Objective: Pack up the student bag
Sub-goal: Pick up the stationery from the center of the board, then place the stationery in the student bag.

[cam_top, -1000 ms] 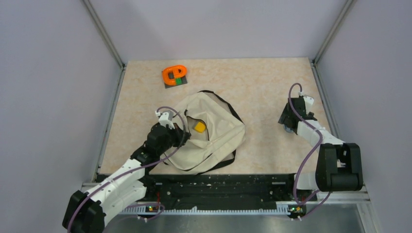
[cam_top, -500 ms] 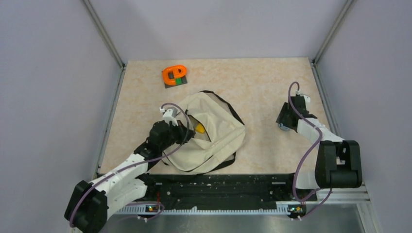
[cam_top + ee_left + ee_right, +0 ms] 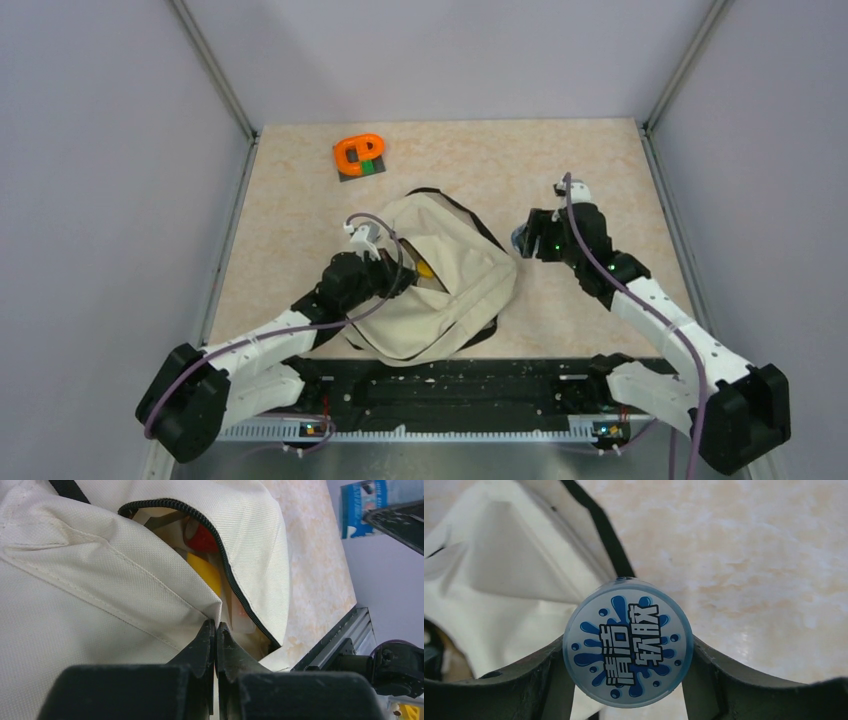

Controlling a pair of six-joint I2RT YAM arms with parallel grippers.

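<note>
The student bag (image 3: 445, 300) lies in the middle of the table, beige with black zip lines. Its mouth (image 3: 220, 555) gapes, showing a yellow thing (image 3: 206, 572) and a red thing (image 3: 202, 537) inside. My left gripper (image 3: 216, 625) is shut on the fabric edge at the bag's mouth, on the bag's left side in the top view (image 3: 392, 268). My right gripper (image 3: 628, 649) is shut on a round blue container (image 3: 628, 642) with a blue splash label on its end. It hangs just off the bag's right edge (image 3: 522, 243).
An orange object on a dark base (image 3: 359, 155) sits at the back left of the table. Grey walls close in three sides. A black rail (image 3: 450, 390) runs along the near edge between the arm bases.
My right arm swung left from the table's right side to the bag's right edge, carrying the container. My left gripper pulled the bag's edge to the right, shifting the bag.
</note>
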